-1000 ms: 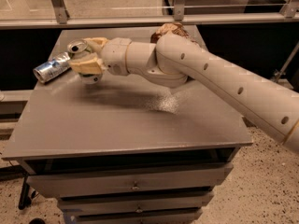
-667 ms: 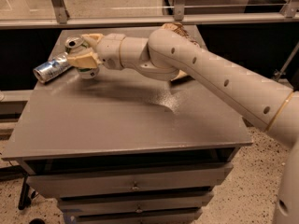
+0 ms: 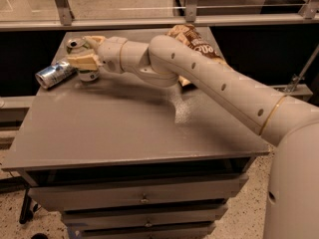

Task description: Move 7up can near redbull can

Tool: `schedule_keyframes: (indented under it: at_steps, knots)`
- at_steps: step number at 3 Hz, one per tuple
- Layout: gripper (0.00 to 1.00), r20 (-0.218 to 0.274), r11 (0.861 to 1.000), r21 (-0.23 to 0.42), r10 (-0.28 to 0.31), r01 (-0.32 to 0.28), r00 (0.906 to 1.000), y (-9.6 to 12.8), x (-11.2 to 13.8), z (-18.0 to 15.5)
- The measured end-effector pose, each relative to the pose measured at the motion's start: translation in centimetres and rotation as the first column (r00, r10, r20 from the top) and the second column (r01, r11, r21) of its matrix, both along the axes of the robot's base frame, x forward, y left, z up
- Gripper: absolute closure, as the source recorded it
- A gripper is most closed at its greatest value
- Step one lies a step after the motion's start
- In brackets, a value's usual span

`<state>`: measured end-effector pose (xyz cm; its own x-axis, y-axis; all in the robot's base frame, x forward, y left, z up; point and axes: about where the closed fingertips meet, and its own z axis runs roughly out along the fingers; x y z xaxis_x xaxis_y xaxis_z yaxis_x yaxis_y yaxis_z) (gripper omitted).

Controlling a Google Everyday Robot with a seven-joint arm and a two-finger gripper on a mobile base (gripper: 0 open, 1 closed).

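Note:
The 7up can [image 3: 79, 48] stands upright at the far left of the grey table [image 3: 124, 128], its silver top showing and its white-green body mostly hidden by the fingers. My gripper [image 3: 87, 54] is shut on it, one cream finger [image 3: 85, 61] in front and one behind. The can's base looks to be at the table surface. The redbull can [image 3: 54, 74], slim and silver-blue, lies on its side at the table's left edge, just left of the 7up can and nearly touching it.
A brown chip bag [image 3: 195, 40] lies at the far right of the table, partly behind my arm [image 3: 214, 83]. A railing and a drop run behind the table. Drawers [image 3: 144, 199] sit under the front edge.
My gripper has moved left and a little farther back with the 7up can, bringing it closer to the redbull can. The redbull can has not moved.

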<state>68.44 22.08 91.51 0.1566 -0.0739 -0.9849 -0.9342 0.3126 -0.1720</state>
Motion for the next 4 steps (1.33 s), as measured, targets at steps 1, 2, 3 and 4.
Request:
schedule_keyframes:
  at_steps: [1, 2, 3, 4]
  knots:
    - [0.84, -0.012, 0.999, 0.044, -0.014, 0.015, 0.9998, 0.93, 0.96, -0.21]
    - [0.60, -0.016, 0.998, 0.067, -0.015, 0.016, 0.9998, 1.40, 1.31, -0.22]
    - [0.37, -0.012, 0.997, 0.078, -0.010, 0.010, 0.9999, 1.33, 1.29, -0.10]
    - [0.14, -0.007, 0.997, 0.081, -0.006, 0.007, 1.0000, 1.16, 1.22, 0.00]
